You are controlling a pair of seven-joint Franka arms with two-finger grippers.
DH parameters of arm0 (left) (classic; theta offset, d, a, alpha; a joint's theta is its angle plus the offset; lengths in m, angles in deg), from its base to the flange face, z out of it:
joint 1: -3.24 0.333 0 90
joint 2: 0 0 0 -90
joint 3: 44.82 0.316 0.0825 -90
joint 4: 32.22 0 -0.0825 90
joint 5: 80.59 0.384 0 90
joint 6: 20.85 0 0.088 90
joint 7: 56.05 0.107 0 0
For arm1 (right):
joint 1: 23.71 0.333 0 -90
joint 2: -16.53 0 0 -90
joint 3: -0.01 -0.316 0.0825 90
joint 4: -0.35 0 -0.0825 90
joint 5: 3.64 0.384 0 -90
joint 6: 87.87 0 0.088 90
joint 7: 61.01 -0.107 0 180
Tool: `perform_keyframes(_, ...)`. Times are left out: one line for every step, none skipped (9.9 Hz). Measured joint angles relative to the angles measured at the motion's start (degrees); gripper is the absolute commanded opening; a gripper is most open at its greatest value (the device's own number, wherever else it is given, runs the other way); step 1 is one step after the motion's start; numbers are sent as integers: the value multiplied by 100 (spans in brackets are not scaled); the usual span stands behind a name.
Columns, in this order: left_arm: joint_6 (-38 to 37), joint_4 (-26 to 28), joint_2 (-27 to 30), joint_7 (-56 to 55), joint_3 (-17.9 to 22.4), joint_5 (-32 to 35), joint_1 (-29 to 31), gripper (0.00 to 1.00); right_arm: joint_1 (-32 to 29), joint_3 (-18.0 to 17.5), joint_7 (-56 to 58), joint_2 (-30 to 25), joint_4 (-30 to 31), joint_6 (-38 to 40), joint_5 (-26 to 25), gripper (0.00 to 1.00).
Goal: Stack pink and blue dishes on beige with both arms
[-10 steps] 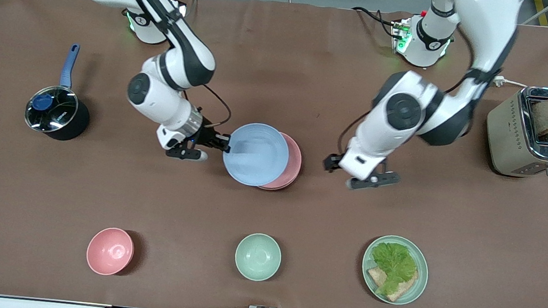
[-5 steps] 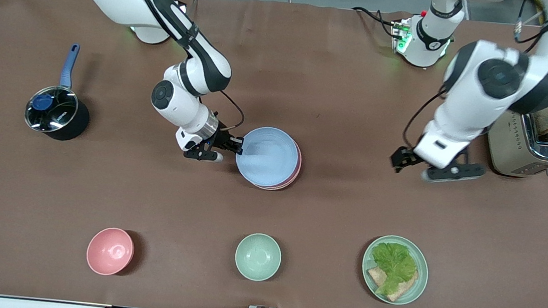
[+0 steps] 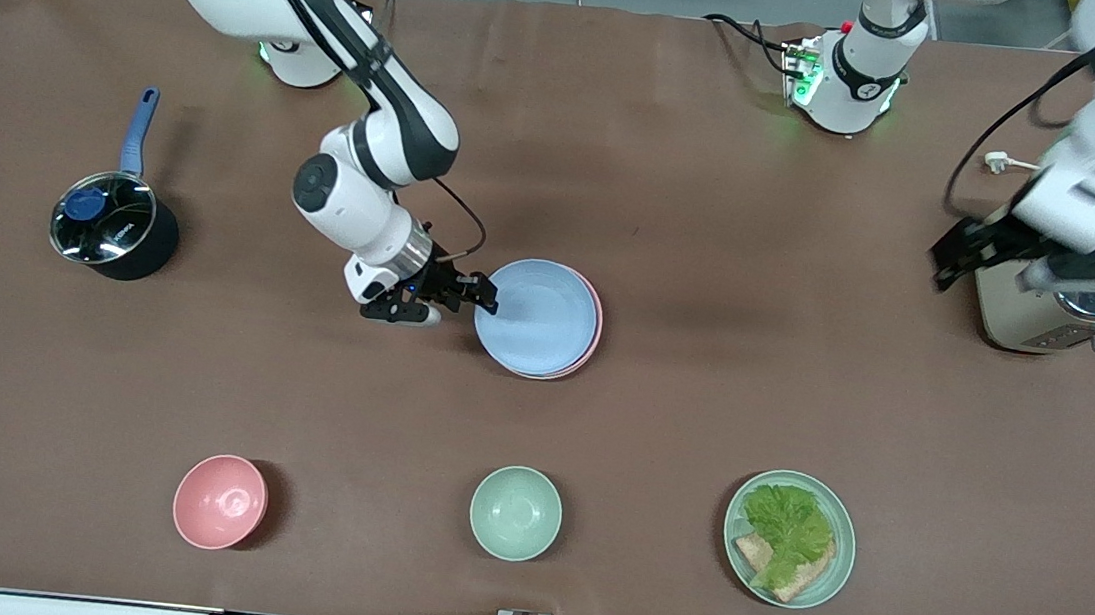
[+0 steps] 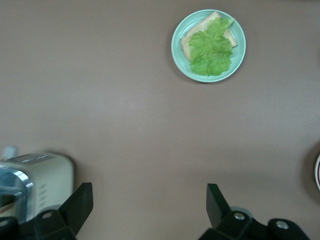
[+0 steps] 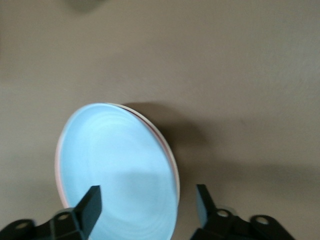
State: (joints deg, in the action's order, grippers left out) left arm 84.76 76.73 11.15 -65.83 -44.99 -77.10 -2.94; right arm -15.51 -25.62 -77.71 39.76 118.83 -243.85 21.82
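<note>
The pale blue plate lies on top of the pale pink plate, whose rim shows only along the edge toward the left arm's end. In the right wrist view the blue plate fills the space ahead, with a thin pink rim beneath it. The beige plate shows only as a thin rim beneath the pink plate. My right gripper is open at the blue plate's edge, its fingers wide on either side of the rim. My left gripper hangs open and empty, high beside the toaster.
The toaster stands at the left arm's end. A black pot with a blue handle is at the right arm's end. Along the near edge are a pink bowl, a mint bowl and a mint plate with lettuce and bread.
The blue plate has slid across and settled squarely on the pink plate. The left arm has swung away from the stack and up to the toaster.
</note>
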Motion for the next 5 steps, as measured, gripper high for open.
perform_keyframes(-492, -239, 163, 350, 166, -149, 1, 100, -273, 33, -2, -544, -47, 646, -184, 100)
perform_keyframes(-859, -454, 298, 574, 292, -306, 3, 100, -607, 155, -12, -1145, -85, 1428, -611, 100)
perform_keyframes(-1294, -730, 376, 656, 360, -393, 3, 100, -810, 514, -18, -1705, -181, 2359, -1094, 100)
perform_keyframes(-1734, -1042, 389, 660, 369, -421, -2, 100, -885, 948, -11, -2098, -406, 3295, -1498, 100)
perform_keyframes(-2005, -1325, 365, 659, 361, -426, -5, 100, -905, 1380, 7, -2324, -755, 4078, -1845, 100)
